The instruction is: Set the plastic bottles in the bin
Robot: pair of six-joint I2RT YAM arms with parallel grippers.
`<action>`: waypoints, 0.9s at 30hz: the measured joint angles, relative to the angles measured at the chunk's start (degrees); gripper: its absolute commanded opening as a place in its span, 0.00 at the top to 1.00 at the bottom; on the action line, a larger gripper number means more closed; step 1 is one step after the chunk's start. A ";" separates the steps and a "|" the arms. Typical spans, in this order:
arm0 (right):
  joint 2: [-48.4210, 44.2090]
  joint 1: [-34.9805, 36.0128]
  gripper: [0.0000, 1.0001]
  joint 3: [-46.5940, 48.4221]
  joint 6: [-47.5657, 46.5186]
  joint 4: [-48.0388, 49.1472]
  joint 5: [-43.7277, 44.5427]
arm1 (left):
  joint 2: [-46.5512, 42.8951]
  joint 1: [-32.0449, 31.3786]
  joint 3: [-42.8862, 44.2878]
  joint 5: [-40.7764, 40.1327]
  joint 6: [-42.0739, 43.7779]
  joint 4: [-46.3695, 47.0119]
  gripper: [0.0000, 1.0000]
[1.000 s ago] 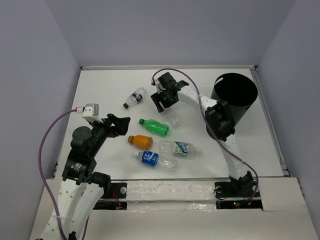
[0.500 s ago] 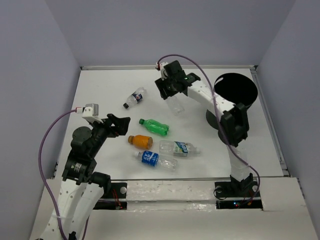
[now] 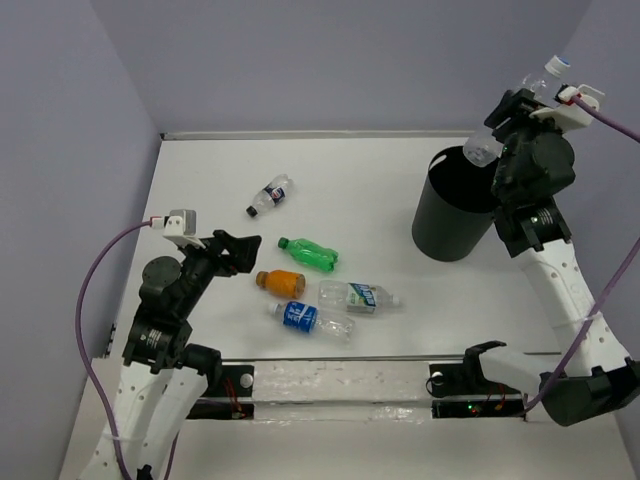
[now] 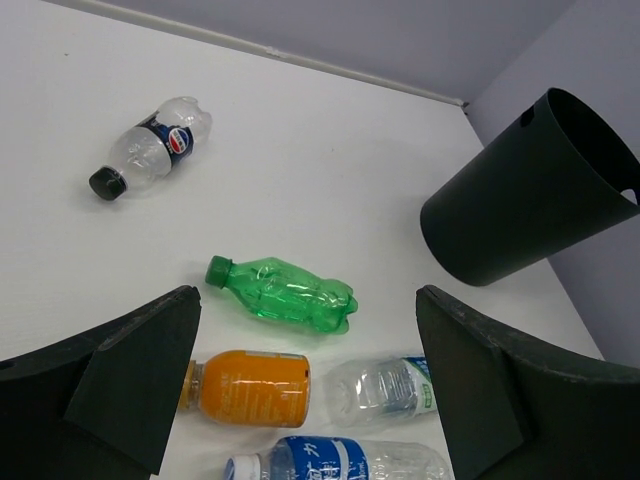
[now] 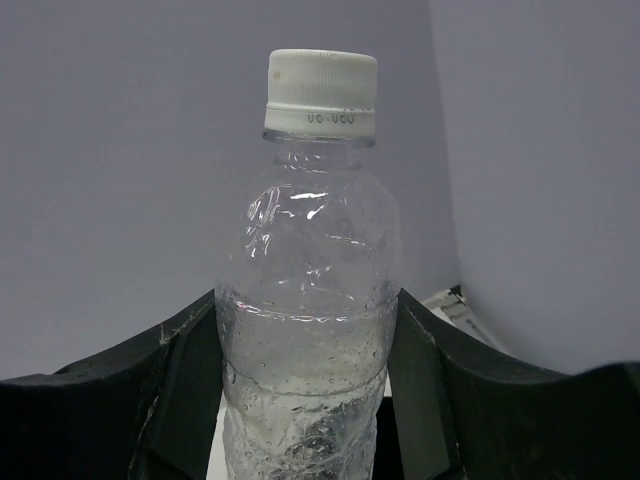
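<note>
My right gripper [image 3: 512, 112] is shut on the plain clear bottle [image 3: 484, 149] and holds it high over the far right rim of the black bin [image 3: 440, 232]. In the right wrist view the bottle [image 5: 310, 290] stands cap up between the fingers [image 5: 175, 385]. My left gripper [image 3: 240, 246] is open and empty above the table at the left. Below it in the left wrist view lie the green [image 4: 285, 292], orange [image 4: 250, 388], pale-label [image 4: 385, 385] and blue-label [image 4: 330, 462] bottles. The dark-label bottle [image 4: 150, 150] lies further back. The bin [image 4: 530, 195] stands at the right.
The bottles lie on their sides in the top view: green [image 3: 308, 254], orange [image 3: 281, 282], pale-label [image 3: 355, 296], blue-label [image 3: 312, 319], dark-label [image 3: 268, 195]. Grey walls enclose the white table [image 3: 380, 180].
My right arm has lifted the clear bottle from the middle of the table and swung it right, up over the bin. The left arm has not moved.
</note>
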 measured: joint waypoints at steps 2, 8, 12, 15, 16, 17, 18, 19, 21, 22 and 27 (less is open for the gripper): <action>-0.42 -2.82 0.60 -3.61 1.20 2.12 2.05 | 0.07 -0.44 0.00 0.15 0.02 0.02 0.01; 5.55 -5.11 0.58 -12.33 1.11 5.38 3.50 | 1.29 -0.94 0.00 0.50 0.04 0.22 0.01; 7.69 -6.10 0.19 -17.66 1.11 6.38 3.17 | 3.91 -0.94 0.00 1.53 0.74 0.55 0.01; 7.72 -6.38 0.04 -18.64 1.25 6.75 2.93 | 8.85 -0.94 0.76 1.92 2.29 0.48 0.01; 7.45 -6.38 0.03 -18.62 1.84 6.49 2.49 | 10.54 -0.94 1.36 1.90 2.71 0.31 0.01; 6.97 -6.38 0.02 -18.62 2.51 5.97 1.86 | 12.13 -0.96 2.10 1.88 3.06 0.33 0.01; 6.34 -6.38 0.02 -18.62 3.17 5.60 1.29 | 15.69 -0.96 3.45 1.84 3.50 0.46 0.01; 5.46 -6.38 0.02 -18.56 3.87 4.79 0.26 | 17.59 -0.96 4.55 1.75 3.74 0.59 0.01; 3.02 -6.38 0.01 -18.12 5.81 2.36 -2.43 | 21.84 -0.96 7.06 1.44 4.17 1.18 0.01; 1.88 -6.38 0.01 -17.81 6.38 1.53 -3.32 | 24.57 -0.96 8.68 1.18 4.35 1.46 0.01; -3.02 -5.68 0.01 -14.23 10.84 -2.43 -13.86 | 37.20 -1.09 18.60 -1.36 6.62 2.16 0.05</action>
